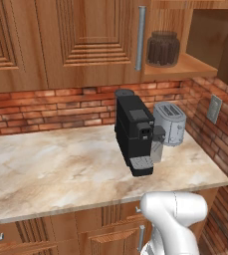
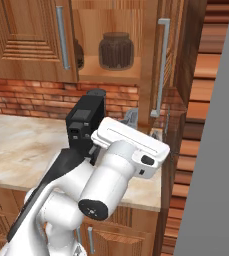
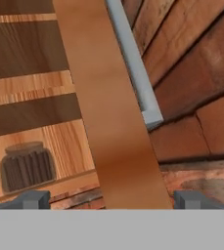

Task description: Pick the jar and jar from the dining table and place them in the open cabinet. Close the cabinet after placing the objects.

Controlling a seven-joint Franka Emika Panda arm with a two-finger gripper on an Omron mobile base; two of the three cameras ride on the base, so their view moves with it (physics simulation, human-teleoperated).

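Pincer point(image 3: 111, 199) spread wide, empty, tips flanking open cabinet door point(image 3: 111, 122) edge; jar point(image 3: 26, 166) on shelf.

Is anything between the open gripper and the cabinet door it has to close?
Nothing visible. In the hand view the gripper stands open with the cabinet door's edge straight ahead between its fingertips, silver handle beside it. A jar already sits inside the cabinet.

A red brick wall point(image 1: 46, 112) runs behind the marbled worktop point(image 1: 60, 164). A coffee machine point(image 1: 134, 134) and toaster point(image 1: 170, 122) stand near its back right corner, above wooden drawers point(image 1: 31, 236).
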